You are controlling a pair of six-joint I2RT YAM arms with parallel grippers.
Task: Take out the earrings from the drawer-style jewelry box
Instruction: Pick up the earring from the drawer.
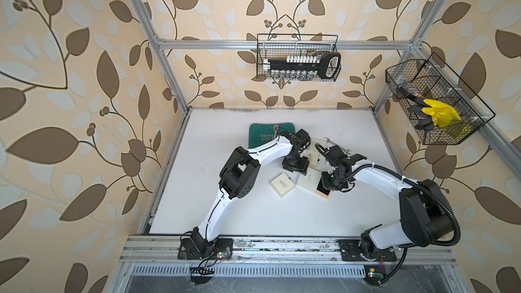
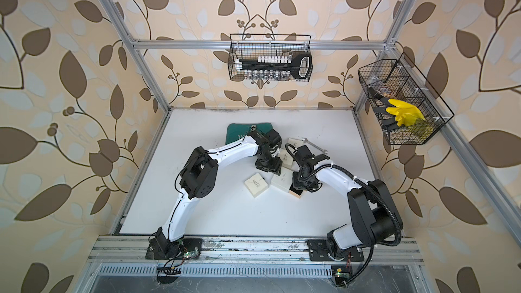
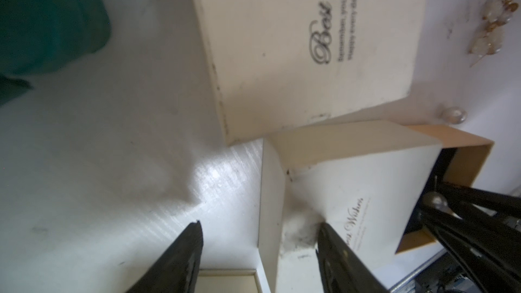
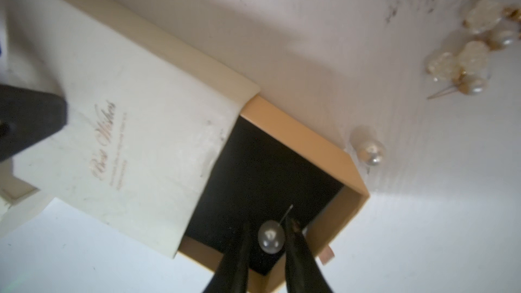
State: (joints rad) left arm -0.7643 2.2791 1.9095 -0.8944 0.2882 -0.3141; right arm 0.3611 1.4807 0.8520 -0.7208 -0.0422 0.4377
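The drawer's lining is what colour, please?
The lining is black; the right wrist view shows it best.

On the top of the cream box (image 3: 310, 60) I read "Best W…" in dark looping script, the rest cut off by the frame's edge. Two small lines run under it: the first starts "Remember, you are" and blurs out, and the second looks like "Happy every day". The sleeve of the open jewelry box (image 4: 118, 142) carries "Best Wishes" in thin gilt script, with tiny lines beneath that I cannot read. The green pouch (image 1: 265, 136), toward the far edge of the bench (image 1: 253, 215), shows white chevrons and white capitals, too soft for me to spell.
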